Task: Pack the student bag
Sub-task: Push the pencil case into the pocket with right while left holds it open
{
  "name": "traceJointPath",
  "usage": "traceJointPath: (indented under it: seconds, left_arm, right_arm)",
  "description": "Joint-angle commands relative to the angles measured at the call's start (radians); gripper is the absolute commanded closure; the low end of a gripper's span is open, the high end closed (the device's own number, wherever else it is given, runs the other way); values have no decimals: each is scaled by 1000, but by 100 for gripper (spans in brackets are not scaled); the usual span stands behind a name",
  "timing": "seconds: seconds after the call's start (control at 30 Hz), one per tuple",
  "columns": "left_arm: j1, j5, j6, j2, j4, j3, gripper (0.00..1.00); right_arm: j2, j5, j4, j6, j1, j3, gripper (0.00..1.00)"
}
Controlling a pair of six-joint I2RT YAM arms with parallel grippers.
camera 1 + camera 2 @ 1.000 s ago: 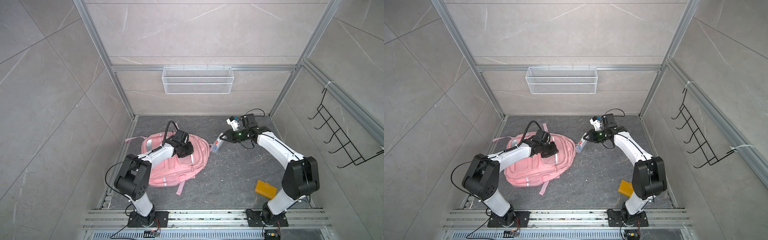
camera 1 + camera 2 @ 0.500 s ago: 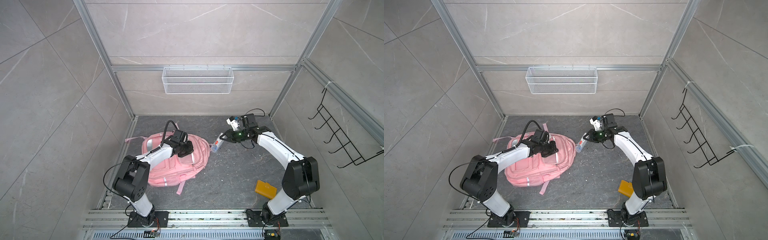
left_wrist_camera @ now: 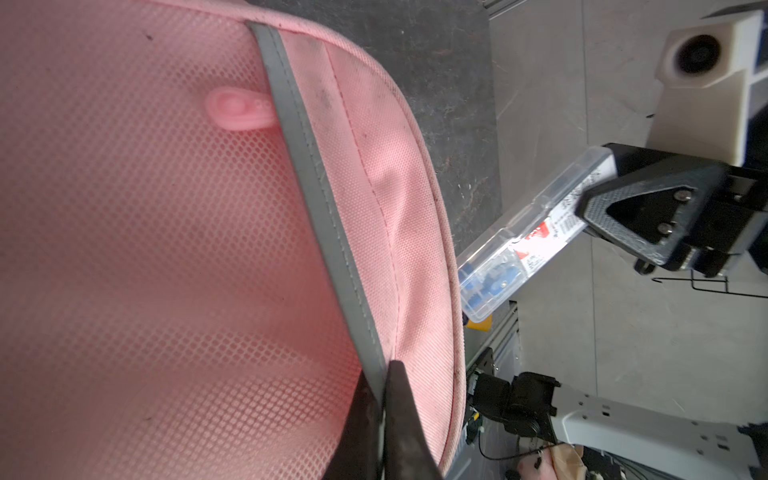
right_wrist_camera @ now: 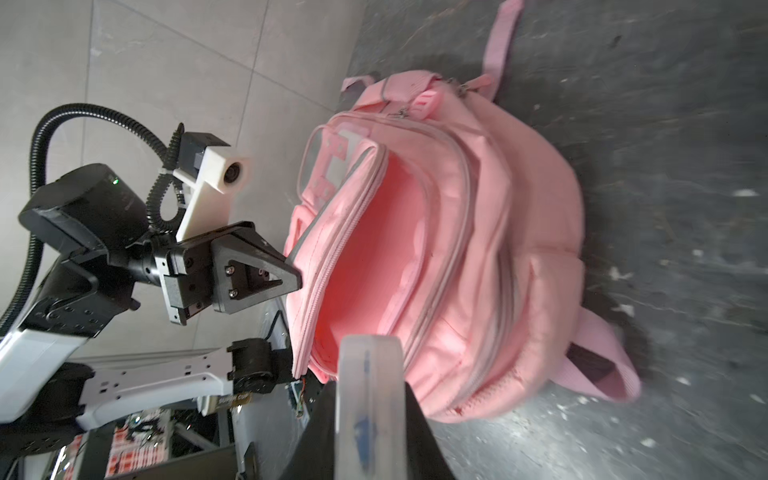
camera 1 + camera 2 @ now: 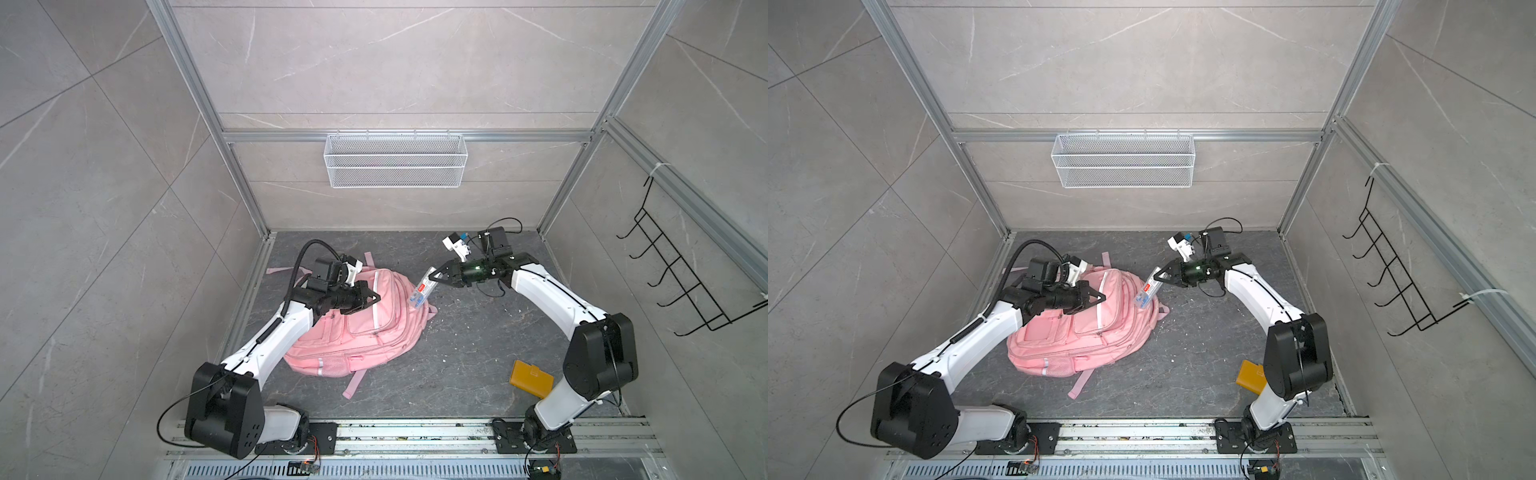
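The pink student bag [image 5: 365,332] [image 5: 1084,332] lies on the dark floor with one front compartment [image 4: 374,249] gaping open. My left gripper [image 5: 376,298] [image 5: 1100,298] [image 3: 384,370] is shut on the grey reflective strip [image 3: 316,174] at the edge of the bag's flap and holds it up. My right gripper [image 5: 436,276] [image 5: 1162,275] [image 4: 368,386] is shut on a clear plastic box [image 5: 420,293] [image 5: 1146,293] [image 3: 511,257] with blue pieces and a red label. The box hangs slanted just over the bag's right edge, its free end towards the opening.
An orange-yellow flat case [image 5: 532,379] [image 5: 1250,376] lies on the floor by the right arm's base. A white wire basket [image 5: 395,160] hangs on the back wall and a black hook rack [image 5: 673,282] on the right wall. Pink straps [image 5: 355,380] trail from the bag.
My left gripper has closed onto the edge of the bag's flap. The right arm with the clear box has moved a little left, to the bag's right edge.
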Motion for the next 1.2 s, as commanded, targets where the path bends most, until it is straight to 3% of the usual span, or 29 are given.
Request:
traceJointPath:
  seconds: [0.0,0.3,0.7,0.93,1.03,1.17]
  left_arm:
    - [29,192,52,-93,60,23,100]
    - [34,268,48,-108,68,28,100]
    - [34,307,49,-82,74,60,100]
    - [34,305,33,-77,94,64,100]
    - [35,306,29,-78,99,59,100]
    - [38,306,31,-77,100,60,100]
  right_arm:
    - [68,-154,-3,-1,65,61,100]
    - [221,-186,60,61,183,167,100]
    - [415,-172,-17,38,269,358,99]
    - [452,-115,-15,58,279,383,80]
    - [458,-97,103,165,284,350,70]
    - [454,-61,138,185,298,352,62]
